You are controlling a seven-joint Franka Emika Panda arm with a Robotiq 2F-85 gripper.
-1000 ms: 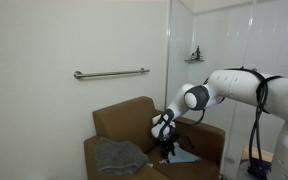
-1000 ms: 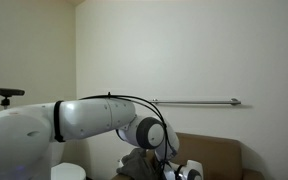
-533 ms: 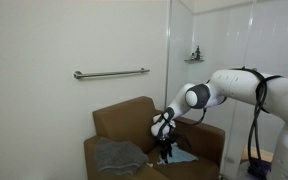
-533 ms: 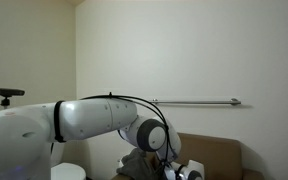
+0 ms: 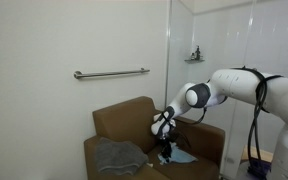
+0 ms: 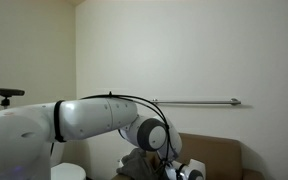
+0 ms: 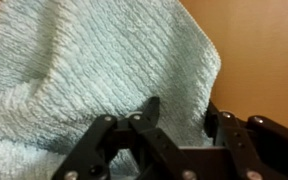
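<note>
Straddling a raised fold of the light-blue towel [image 7: 94, 70] on the brown armchair [image 5: 124, 118] seat, the gripper [image 7: 182, 110] is set low, probably so the edge can be pinched. It is not clamped yet. A grey cloth [image 5: 114, 157] is seen just beside.

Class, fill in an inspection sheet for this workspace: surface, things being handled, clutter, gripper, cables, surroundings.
Surface: brown armchair; its seat and armrest bear the cloths.
Job's things: light blue towel, ribbed, lying on the seat under the gripper.
Clutter: grey cloth, crumpled on the armrest beside the towel.
Grippers: gripper low at the towel, with a fold of the towel between its fingers; it is not clamped yet.
Cables: black cable loops along the arm and hangs down beside it.
Surroundings: grab bar on the white wall; small shelf in the corner, its contents too small to tell.
</note>
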